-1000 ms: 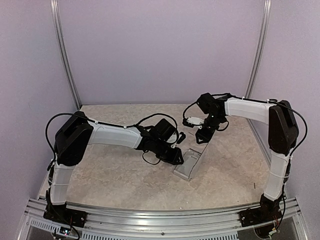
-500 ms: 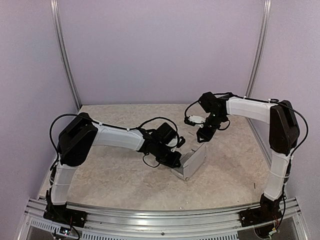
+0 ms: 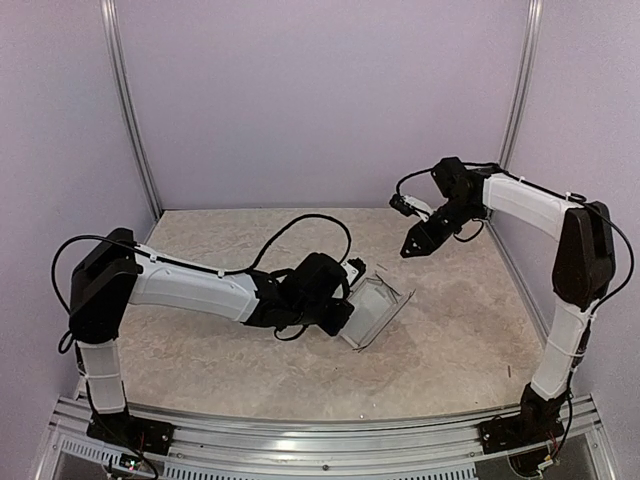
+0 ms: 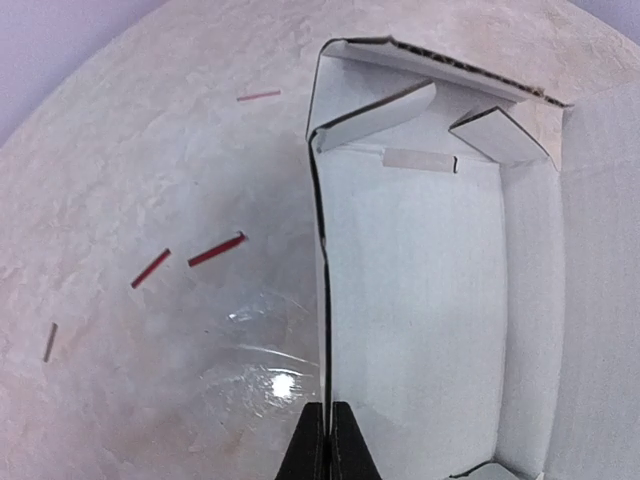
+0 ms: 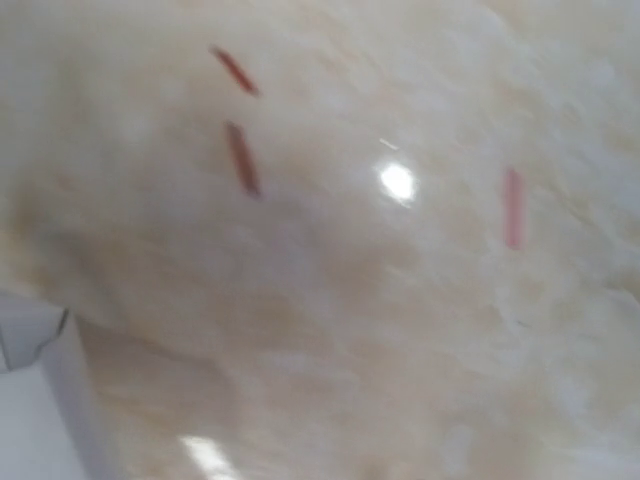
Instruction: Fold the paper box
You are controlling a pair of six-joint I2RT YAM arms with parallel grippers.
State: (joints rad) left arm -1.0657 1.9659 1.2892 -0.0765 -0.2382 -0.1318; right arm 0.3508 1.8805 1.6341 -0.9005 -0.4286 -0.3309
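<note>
The paper box point(image 3: 375, 308) is pale white card, partly formed, with its walls up and its flaps loose. It sits tilted near the middle of the table. My left gripper point(image 3: 345, 322) is shut on the thin edge of its left wall. In the left wrist view the black fingertips point(image 4: 312, 445) pinch that wall edge, and the box's open inside point(image 4: 420, 280) fills the right side. My right gripper point(image 3: 412, 247) hangs apart from the box, toward the back right. Its fingers do not show in the blurred right wrist view, where a corner of the box point(image 5: 30, 400) shows at lower left.
Small red scraps lie on the marbled table point(image 3: 460, 330), behind the box point(image 4: 215, 250) and below the right wrist camera point(image 5: 242, 158). Metal posts point(image 3: 130, 110) and pale walls stand around the back of the table.
My left gripper has shut on the box's wall, and the box has shifted and tilted. The right arm has drawn away from the box toward the back right.
</note>
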